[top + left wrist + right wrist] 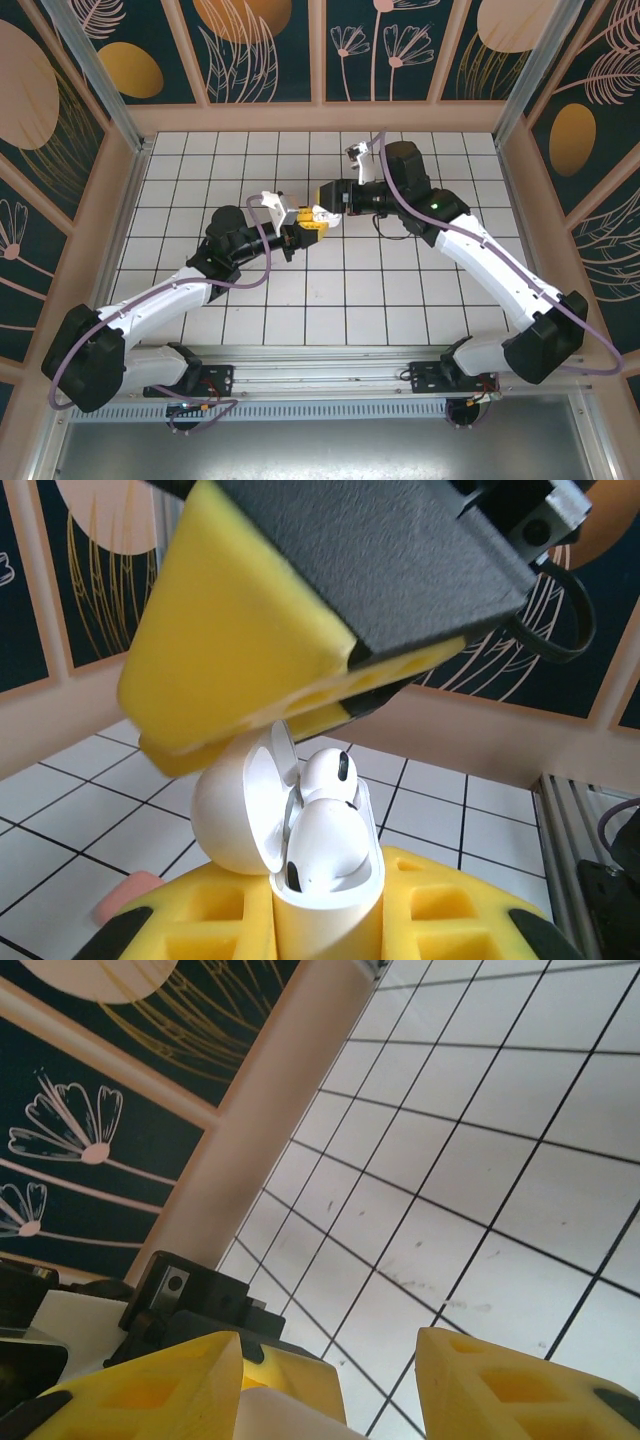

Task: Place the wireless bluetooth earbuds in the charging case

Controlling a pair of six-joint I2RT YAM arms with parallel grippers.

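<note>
Holding the charging case (pixel 328 905) upright, my left gripper (pixel 325 925) is closed tight on its lower body, with a yellow finger (pixel 450 915) on either side. The case's long axis runs straight out from between those fingers, and its open mouth faces up, with my right gripper (pixel 330 1345) just beyond it. The case is glossy, cream-white and rounded. Its domed lid (pixel 235 810) is swung back on the hinge to the left of the mouth, hollow side showing. Two white earbuds sit in the case. The nearer earbud (pixel 325 845) is a smooth, fat bulb standing proud of the rim, with a small dark oval low on its left flank. The farther earbud (pixel 330 775) is tucked behind it against the lid and carries a dark oval on its right side. Both point roughly along the case's axis, rounded ends outward. I cannot tell whether either is fully seated. My right gripper has its yellow fingers apart, about halfway, and grips nothing. From my left wrist, its lower finger crosses right over the top edge of the lid, and I cannot tell whether they touch. From my right wrist, a strip of white shows low between the fingers. A blurred salmon-pink piece (pixel 125 895) lies on the tiled surface (pixel 480 1110), below and left of my left gripper.
</note>
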